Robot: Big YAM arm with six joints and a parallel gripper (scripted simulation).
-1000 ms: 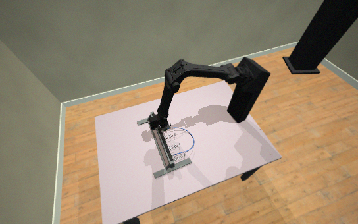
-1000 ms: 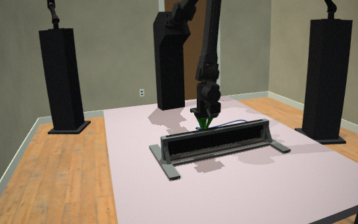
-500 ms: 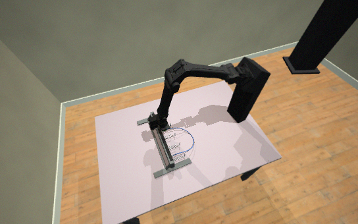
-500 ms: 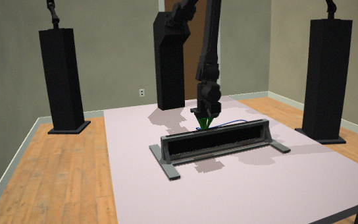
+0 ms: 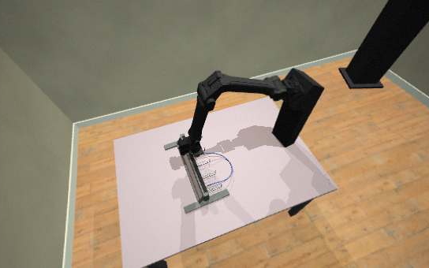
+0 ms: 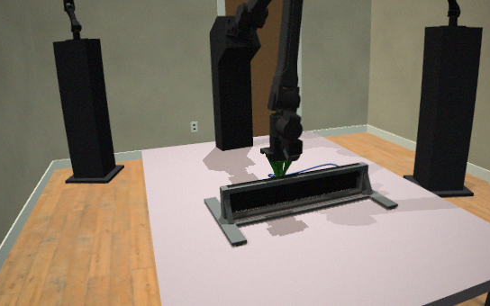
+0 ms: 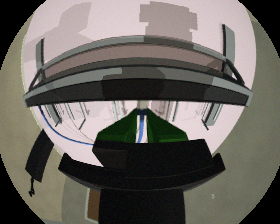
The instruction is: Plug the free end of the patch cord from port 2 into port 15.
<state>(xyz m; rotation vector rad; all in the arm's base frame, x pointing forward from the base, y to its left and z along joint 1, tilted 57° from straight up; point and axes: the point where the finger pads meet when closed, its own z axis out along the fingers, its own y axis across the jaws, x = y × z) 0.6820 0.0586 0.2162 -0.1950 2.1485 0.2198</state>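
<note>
1. My gripper is down behind the rack, on its far side in the exterior view. The jaws are clamped on the plug, the free end of the blue cord. That cord loops out over the table and back to the panel further along.

2. Biggest worry is a half-seated plug. It looks lined up with the panel face in the wrist view, but I can't tell if it's in a jack at all, never mind latched. Letting go now could let it spring back out and flop.

3. I can't read any number plates, so I can't confirm this is port 15. A wrong jack is a real possibility.

4. The rack isn't fastened down. Pushing hard to get the latch could slide or tip it toward the near side.

5. A stiff cord loop may tug sideways on release, so the cord won't settle.
</note>
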